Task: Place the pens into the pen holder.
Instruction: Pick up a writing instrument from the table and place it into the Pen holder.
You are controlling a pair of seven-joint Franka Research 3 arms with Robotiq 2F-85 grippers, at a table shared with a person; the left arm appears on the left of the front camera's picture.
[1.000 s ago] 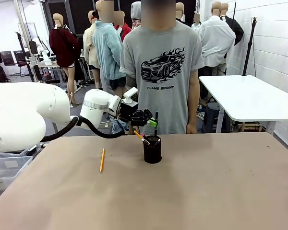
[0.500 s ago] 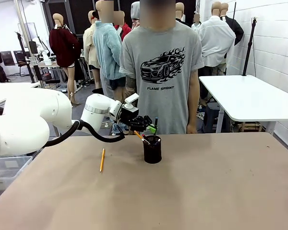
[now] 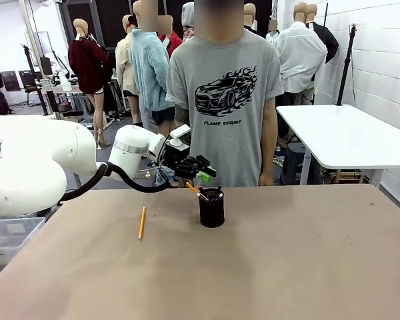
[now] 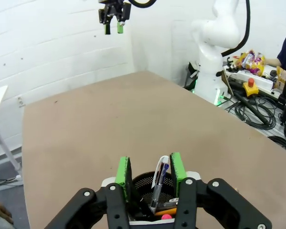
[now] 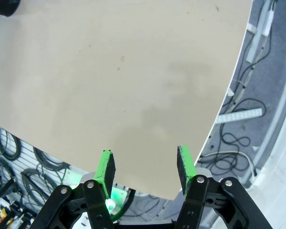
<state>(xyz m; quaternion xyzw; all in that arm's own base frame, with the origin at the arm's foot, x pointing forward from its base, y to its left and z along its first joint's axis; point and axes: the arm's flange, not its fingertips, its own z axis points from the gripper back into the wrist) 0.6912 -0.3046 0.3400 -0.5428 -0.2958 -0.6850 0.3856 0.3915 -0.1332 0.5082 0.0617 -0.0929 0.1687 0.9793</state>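
The black mesh pen holder [image 3: 212, 209] stands on the brown table, about midway across, toward the far edge. Pens [image 3: 197, 191] lean out of its rim to the left. My left gripper [image 3: 205, 176] hovers just above the holder's left rim. In the left wrist view this left gripper [image 4: 150, 174] is open, and a silver-white and blue pen [image 4: 159, 183] stands in the holder [image 4: 144, 181] between the pads, free of them. A yellow-orange pencil [image 3: 142, 223] lies on the table left of the holder. My right gripper [image 5: 145, 167] is open and empty, high over bare table.
A person in a grey T-shirt [image 3: 223, 93] stands at the far edge behind the holder. A clear plastic bin [image 3: 7, 233] sits off the table's left side. A white table [image 3: 347, 133] stands at the back right. The brown table [image 3: 287, 253] is bare to the right and front.
My left gripper came down over the holder with a dark pen, then opened. The pen has dropped into the holder and no longer sticks up above the gripper.
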